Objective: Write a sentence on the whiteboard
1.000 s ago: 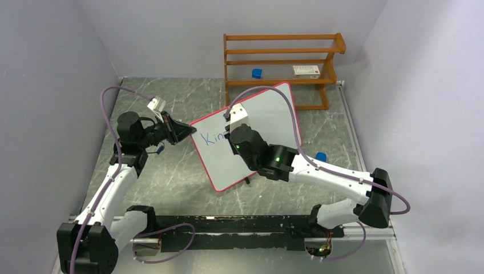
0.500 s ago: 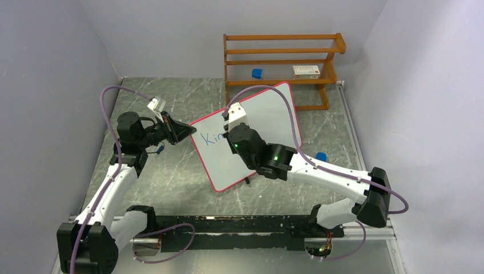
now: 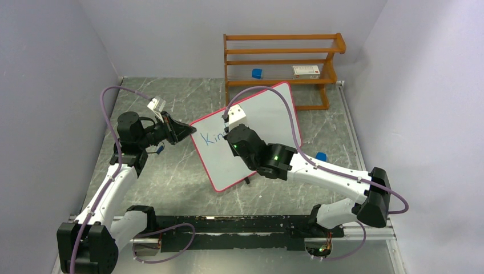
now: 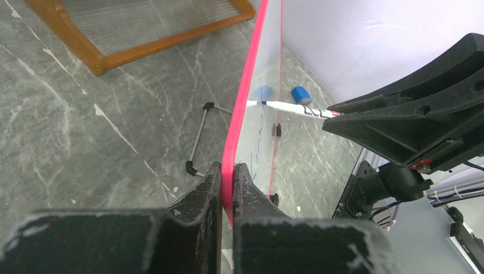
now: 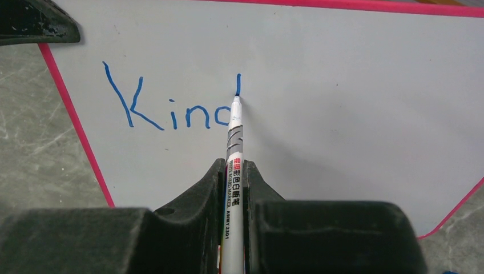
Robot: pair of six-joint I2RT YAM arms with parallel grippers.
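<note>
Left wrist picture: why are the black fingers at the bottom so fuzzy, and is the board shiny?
Left wrist view: the left gripper sits right by the lens, so it blurs; the whiteboard is glossy and mirrors the blue cap. Right wrist view: the right gripper holding the marker is fuzzy too, but the blue lettering looks sharp. Top view: soft, even light, no glare.

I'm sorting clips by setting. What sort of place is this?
Probably a robotics lab test cell: plain lavender walls box in a marble-patterned tabletop, a left arm and a right arm are bolted along its near edge, and a small wooden rack stands at the back.
</note>
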